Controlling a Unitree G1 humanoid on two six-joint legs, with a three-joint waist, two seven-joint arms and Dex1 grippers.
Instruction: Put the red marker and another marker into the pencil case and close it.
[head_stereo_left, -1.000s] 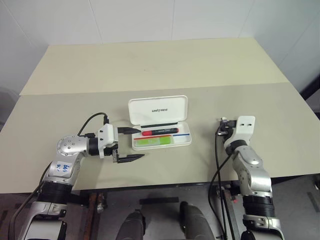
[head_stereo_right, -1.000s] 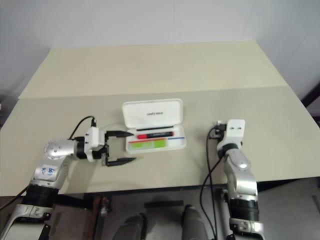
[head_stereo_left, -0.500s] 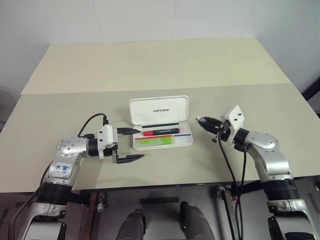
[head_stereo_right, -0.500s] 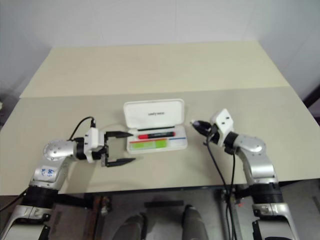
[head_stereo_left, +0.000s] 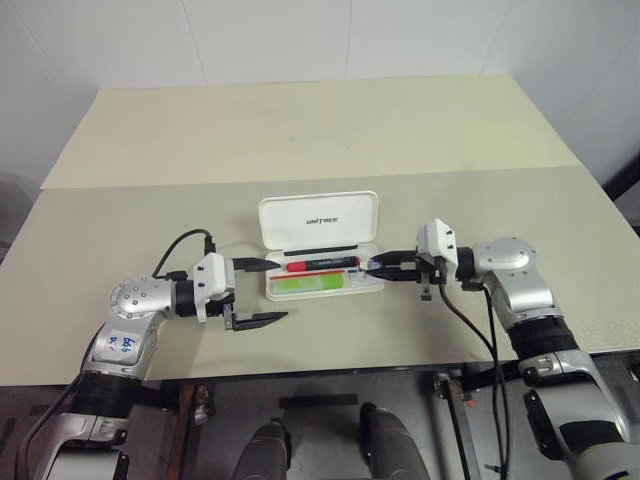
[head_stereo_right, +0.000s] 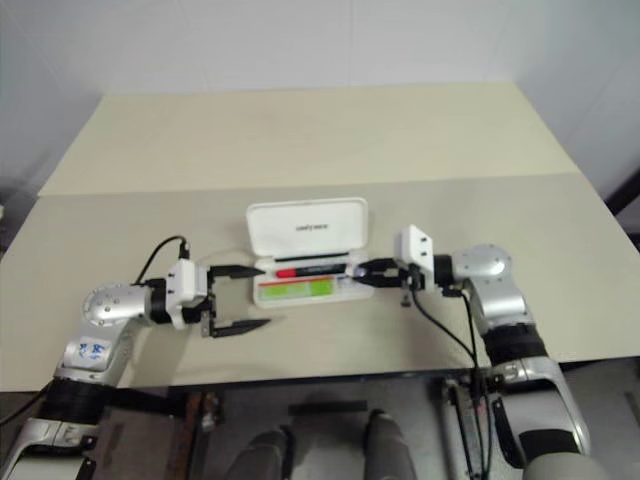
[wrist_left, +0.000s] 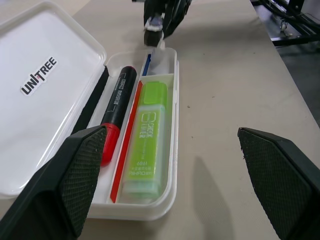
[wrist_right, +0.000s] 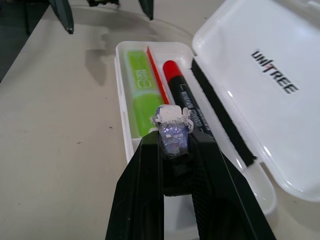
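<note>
Squarely on the beige table (head_stereo_left: 300, 140): the white pencil case (head_stereo_left: 340, 208), lid folded back and standing open, "UNITREE" lettering facing up.

Inside the tray, lying lengthwise:
- the red marker (head_stereo_left: 320, 264), black-barrelled with a red cap, on the lid side of the tray, just beside a black strip (wrist_left: 92, 102) along the hinge edge
- the light-green marker (head_stereo_left: 305, 284), on the near side of the tray, parallel to the red one
- between the two, a thin red pen (wrist_left: 125, 145)
- beyond the green marker's end, a thin blue pen (wrist_left: 146, 64)

At the case's left end: left gripper (head_stereo_left: 285, 288), roughly level, pointing toward the case, black fingers spread wide and holding nothing. Upper fingertip close to the tray's left end near the red marker's cap; lower finger out over bare table in front of the case.

At the case's right end: right gripper (head_stereo_left: 375, 266), pointing toward the tray, fingers pressed together. Tips right at the tray's right rim, over its end. A small bluish-white bit at the very tips; clamped or merely stuck there, impossible to tell.
</note>
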